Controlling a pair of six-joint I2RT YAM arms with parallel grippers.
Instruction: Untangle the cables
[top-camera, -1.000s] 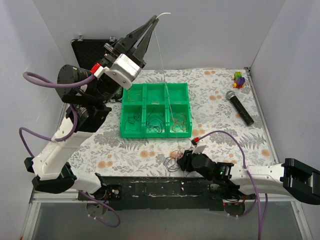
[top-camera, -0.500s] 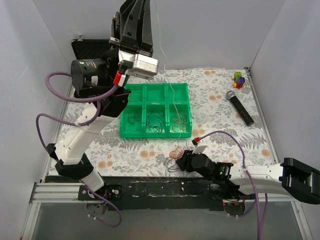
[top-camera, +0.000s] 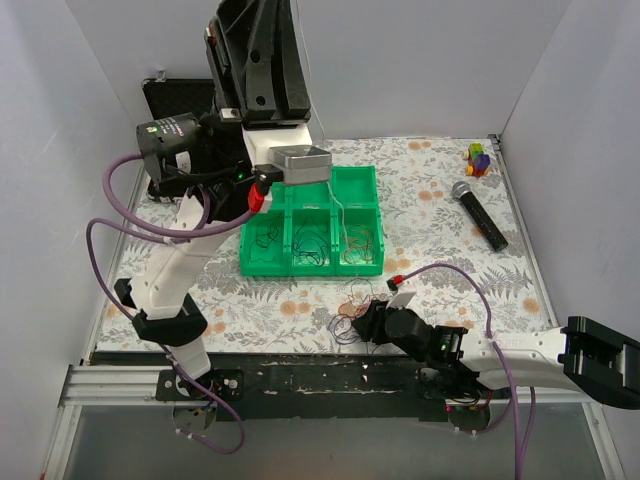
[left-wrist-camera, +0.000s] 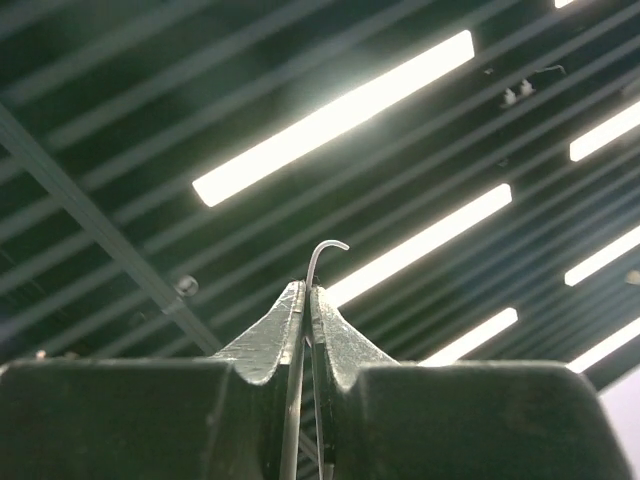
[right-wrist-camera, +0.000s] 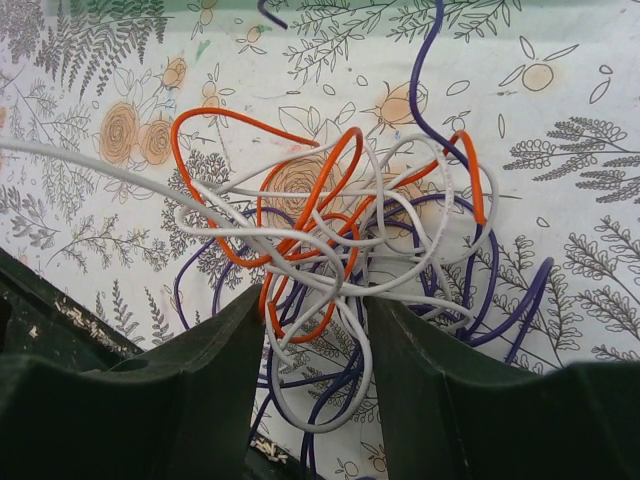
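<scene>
The tangle of cables, with orange, white and purple loops, lies on the flowered cloth just in front of the green tray. My right gripper lies low at it. In the right wrist view the right gripper has its jaws part open around loops at the near side of the tangle. My left gripper is raised high and points up, shut on a thin white wire that runs down to the tangle. In the left wrist view the wire's hooked end sticks out above the left gripper.
A green six-compartment tray with small wire coils in its near row stands mid-table. A black microphone and a coloured block toy lie at the right. A black case stands at the back left. Grey walls close three sides.
My left arm has swung right and risen, turning the gripper upward with the white wire in it. The tangle has stayed in place. The right arm has barely moved.
</scene>
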